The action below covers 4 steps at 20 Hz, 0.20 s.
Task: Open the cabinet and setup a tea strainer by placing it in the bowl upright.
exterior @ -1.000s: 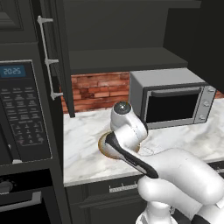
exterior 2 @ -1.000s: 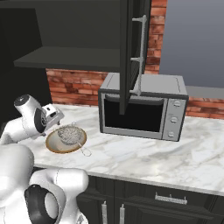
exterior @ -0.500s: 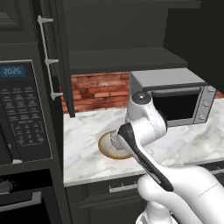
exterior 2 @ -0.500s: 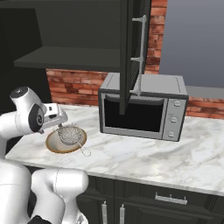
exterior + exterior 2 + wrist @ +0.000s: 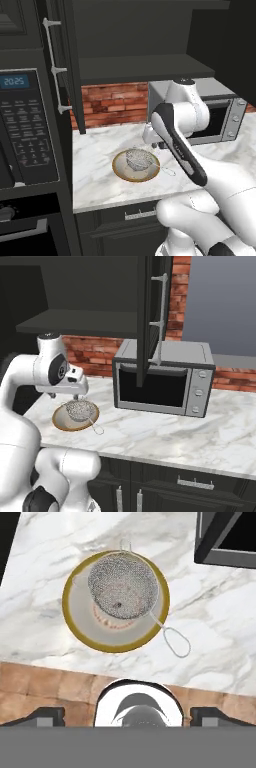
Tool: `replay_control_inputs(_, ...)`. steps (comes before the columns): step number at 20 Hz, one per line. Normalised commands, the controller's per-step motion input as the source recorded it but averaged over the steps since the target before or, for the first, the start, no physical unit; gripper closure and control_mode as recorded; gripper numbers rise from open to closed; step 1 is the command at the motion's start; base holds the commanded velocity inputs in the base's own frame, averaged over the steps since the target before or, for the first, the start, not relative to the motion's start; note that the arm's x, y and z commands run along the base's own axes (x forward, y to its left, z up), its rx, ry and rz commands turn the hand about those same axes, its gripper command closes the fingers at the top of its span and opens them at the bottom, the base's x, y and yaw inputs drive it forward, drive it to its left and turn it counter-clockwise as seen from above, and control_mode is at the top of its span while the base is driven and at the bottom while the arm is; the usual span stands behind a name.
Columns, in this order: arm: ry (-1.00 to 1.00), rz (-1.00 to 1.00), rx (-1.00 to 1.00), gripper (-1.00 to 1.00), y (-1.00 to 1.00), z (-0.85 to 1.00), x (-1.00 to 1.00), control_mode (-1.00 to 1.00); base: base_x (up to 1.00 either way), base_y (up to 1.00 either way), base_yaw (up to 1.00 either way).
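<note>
The tea strainer (image 5: 123,585) sits in the bowl (image 5: 80,632) near the table's (image 5: 100,150) left edge; the fingers (image 5: 47,714) are spread wide, holding nothing.

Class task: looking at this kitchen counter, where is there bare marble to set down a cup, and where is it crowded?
Free: the marble in front of the microwave to the counter's front edge. Crowded: the left end, where the bowl holds the strainer, its handle overhanging the rim, with the open gripper above.

White Franka arm (image 5: 176,131) is folding at the elbow, wrist pointing down. Two-finger gripper (image 5: 127,716) is hanging with jaws spread wide, gripping nothing, dark fingertips (image 5: 46,716) far apart.
</note>
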Motion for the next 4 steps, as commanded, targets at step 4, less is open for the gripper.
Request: replay_control_inputs(4, 0.0, -0.01, 0.21, -1.0, -0.24, 0.11, -0.47, -1.0, 0.0, 0.0, 0.0)
